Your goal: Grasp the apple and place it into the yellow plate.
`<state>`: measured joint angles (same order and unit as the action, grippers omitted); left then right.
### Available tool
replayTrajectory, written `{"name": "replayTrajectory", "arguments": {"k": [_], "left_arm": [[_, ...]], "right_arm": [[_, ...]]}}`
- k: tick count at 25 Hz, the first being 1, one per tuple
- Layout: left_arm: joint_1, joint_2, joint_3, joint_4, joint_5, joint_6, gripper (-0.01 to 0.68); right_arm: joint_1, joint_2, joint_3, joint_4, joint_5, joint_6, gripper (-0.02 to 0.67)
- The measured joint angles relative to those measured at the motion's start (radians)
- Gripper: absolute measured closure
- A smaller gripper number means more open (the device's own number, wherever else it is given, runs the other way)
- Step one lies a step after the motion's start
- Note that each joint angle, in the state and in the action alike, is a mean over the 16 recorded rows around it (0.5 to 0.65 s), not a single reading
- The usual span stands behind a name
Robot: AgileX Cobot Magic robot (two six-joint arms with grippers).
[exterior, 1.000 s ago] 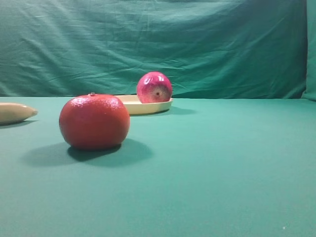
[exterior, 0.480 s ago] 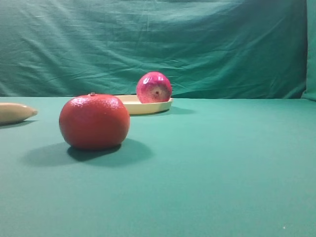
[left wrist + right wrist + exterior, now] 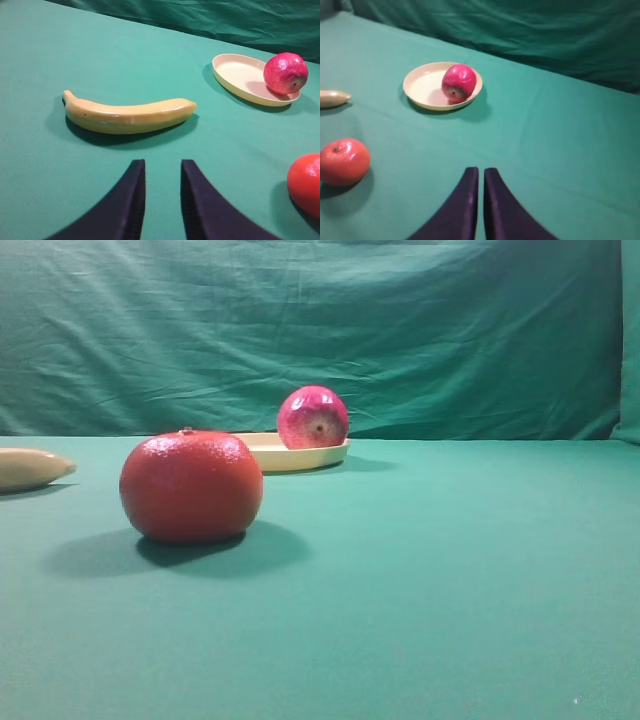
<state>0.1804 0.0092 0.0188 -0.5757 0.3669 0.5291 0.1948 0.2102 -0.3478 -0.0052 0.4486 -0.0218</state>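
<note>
With the apple [image 3: 458,82] resting at the yellow plate's [image 3: 422,89] right rim, the empty right gripper [image 3: 480,175], jaws together, seems finished.

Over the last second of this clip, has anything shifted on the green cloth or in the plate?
Only slightly: the glossy crimson apple rocked a touch in the shallow pale yellow plate, leaning left half a second ago and now back where it was. The orange-red round fruit and the tan banana stayed put. Nothing was grasped or released.
</note>
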Motion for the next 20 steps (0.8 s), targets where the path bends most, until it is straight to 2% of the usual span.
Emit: {"name": "replayTrajectory", "arguments": {"k": [9,20], "left_arm": [[0.0,0.0,0.0,0.0,0.0,0.0,0.516],[0.0,0.0,0.0,0.0,0.0,0.0,0.516]], "right_arm": [[-0.149,-0.191,0.229,0.007,-0.064,0.0,0.649],[-0.183,-0.223,0.369,0.019,-0.088,-0.001,0.649]]}}
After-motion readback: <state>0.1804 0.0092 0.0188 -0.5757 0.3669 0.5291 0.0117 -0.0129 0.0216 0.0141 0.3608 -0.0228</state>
